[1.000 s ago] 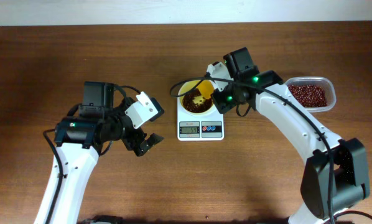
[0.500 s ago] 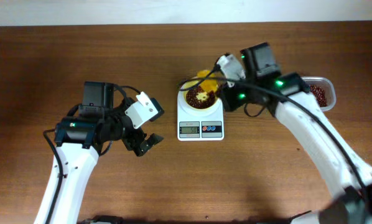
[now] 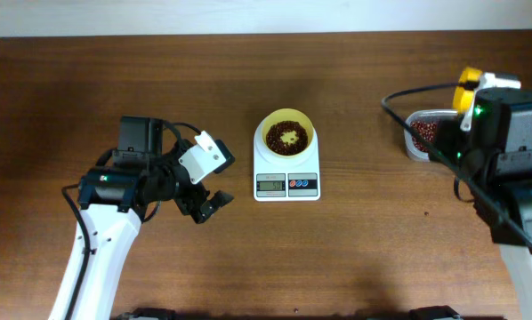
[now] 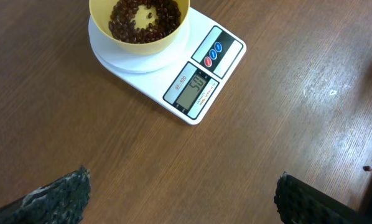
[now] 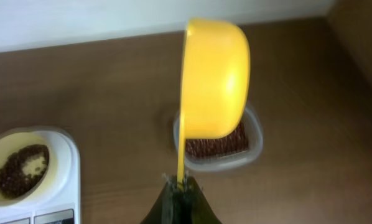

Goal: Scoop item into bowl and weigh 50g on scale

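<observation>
The table point(image 3: 382, 249) is carrying the scale point(image 3: 312, 169) at its middle and the tub point(image 3: 415, 142) far right. The left gripper point(image 3: 211, 206) is hovering left of the scale, fingers spread wide and empty. The bowl point(image 3: 262, 133) is sitting on the scale. The right gripper point(image 5: 180, 186) is pinching the handle of the scoop point(image 5: 214, 81), holding it tipped on edge above the tub. Beans point(image 3: 279, 147) are lying in the bowl and in the tub.

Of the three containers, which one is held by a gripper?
The orange-yellow scoop, its handle pinched in the right gripper; the clear tub rests on the table and the yellow bowl on the scale.
</observation>
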Motion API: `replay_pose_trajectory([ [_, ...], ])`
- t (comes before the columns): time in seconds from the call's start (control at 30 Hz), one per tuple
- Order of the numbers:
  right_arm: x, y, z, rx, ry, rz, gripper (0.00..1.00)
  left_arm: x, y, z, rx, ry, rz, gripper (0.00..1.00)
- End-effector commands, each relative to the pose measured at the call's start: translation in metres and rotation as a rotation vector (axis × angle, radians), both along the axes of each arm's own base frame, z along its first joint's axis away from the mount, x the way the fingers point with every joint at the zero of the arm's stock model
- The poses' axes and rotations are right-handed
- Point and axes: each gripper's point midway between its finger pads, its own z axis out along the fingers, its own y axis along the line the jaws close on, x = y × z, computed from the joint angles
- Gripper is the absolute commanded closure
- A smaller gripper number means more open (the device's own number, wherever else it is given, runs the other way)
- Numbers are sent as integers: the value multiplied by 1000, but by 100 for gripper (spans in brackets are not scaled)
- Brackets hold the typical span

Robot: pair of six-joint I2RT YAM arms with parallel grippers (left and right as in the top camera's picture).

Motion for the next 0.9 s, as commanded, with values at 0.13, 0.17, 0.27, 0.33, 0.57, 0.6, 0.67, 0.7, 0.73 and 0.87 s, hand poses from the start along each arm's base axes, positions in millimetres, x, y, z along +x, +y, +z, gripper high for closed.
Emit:
replay_pose_trajectory([
  [0.13, -49, 13, -115, 328, 424, -282, 96, 0, 1, -1, 2, -4, -6, 1],
  [0.17, -55, 17, -140, 375, 466, -330, 96, 0, 1, -1, 2, -4, -6, 1],
  [0.27, -46, 50, -193, 553, 487, -252, 96, 0, 1, -1, 2, -4, -6, 1],
  [0.33, -49, 57, -222, 596, 493, -238, 96, 0, 1, -1, 2, -3, -6, 1],
  [0.57, -65, 68, -254, 654, 542, -222, 96, 0, 1, -1, 2, -4, -6, 1],
  [0.6, -65, 67, -254, 653, 542, -222, 96, 0, 1, -1, 2, -4, -5, 1],
  [0.67, -66, 67, -254, 652, 550, -224, 96, 0, 1, -1, 2, -4, -5, 1],
  [0.7, -67, 67, -255, 651, 554, -226, 95, 0, 1, -1, 2, -4, -6, 1],
  [0.73, -68, 67, -255, 651, 557, -227, 67, 0, 1, -1, 2, -4, -5, 1],
  [0.87, -74, 76, -254, 691, 589, -206, 1, 0, 1, -1, 2, -4, -6, 1],
])
